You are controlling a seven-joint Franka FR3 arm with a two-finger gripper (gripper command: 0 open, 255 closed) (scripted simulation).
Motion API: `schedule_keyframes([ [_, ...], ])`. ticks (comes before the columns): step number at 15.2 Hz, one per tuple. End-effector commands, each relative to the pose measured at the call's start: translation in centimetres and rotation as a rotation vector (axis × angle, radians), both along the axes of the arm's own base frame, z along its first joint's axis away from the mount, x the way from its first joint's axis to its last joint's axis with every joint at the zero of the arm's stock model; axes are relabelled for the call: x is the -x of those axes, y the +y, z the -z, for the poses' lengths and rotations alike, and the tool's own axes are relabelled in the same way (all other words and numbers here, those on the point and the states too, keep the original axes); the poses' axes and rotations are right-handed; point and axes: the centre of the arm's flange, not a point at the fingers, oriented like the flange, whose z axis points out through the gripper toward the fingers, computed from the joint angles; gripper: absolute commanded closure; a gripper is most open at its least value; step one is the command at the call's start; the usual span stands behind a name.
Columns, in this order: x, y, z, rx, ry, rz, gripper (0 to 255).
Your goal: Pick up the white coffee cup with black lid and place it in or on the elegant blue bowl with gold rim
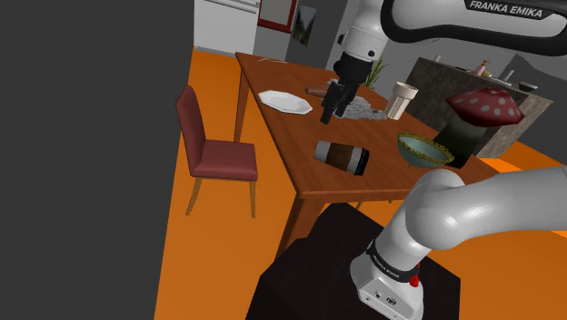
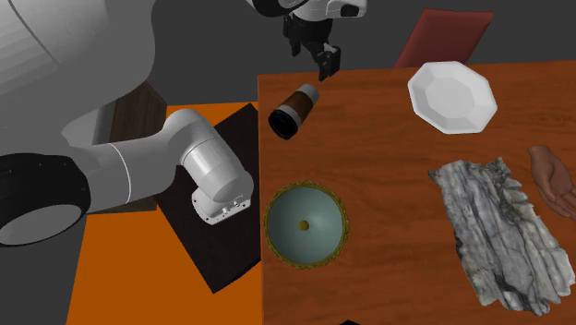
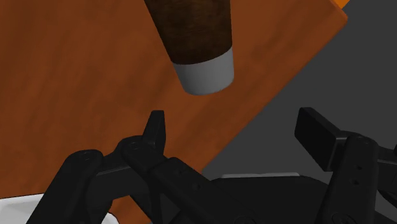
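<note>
The coffee cup [image 1: 343, 156] lies on its side on the wooden table [image 2: 388, 166], near the table edge at the second exterior view's left, apart from the gold-rimmed blue-green bowl [image 2: 306, 225], which stands upright farther along that same edge. The cup has a brown sleeve round its middle, a pale base and a black lid. Its long axis runs flat along the tabletop: in the second exterior view the lid end points down and left toward the edge, and the base end points up and right, toward the gripper [image 2: 323, 57]. The wrist view agrees, with the pale base of the cup [image 3: 197, 44] the end nearest the gripper [image 3: 238, 127]. The fingers stand well apart with nothing between them, hanging above and beyond the base end, not around the cup. By my reading this is the approach before the grasp; nothing is lifted yet. The next move calls for coming down over the sleeve with the fingers set across the long axis — one on each curved flank — and closing gently, because a cup lying like this would likely roll if nudged off-centre.
</note>
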Motion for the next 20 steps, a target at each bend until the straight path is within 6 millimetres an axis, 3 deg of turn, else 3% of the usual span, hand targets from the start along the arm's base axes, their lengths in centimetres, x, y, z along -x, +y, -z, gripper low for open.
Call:
schedule_keyframes([
  [1,0.0,0.0,0.0,0.000,0.000,0.000,0],
  [3,0.0,0.0,0.0,0.000,0.000,0.000,0],
  [4,0.0,0.0,0.0,0.000,0.000,0.000,255],
  [13,0.0,0.0,0.0,0.000,0.000,0.000,255],
  [14,0.0,0.0,0.0,0.000,0.000,0.000,0],
  [18,-2.6,0.9,5.5,0.077,0.252,-0.303,0],
  [20,-2.8,0.9,6.8,0.088,0.287,-0.345,0],
])
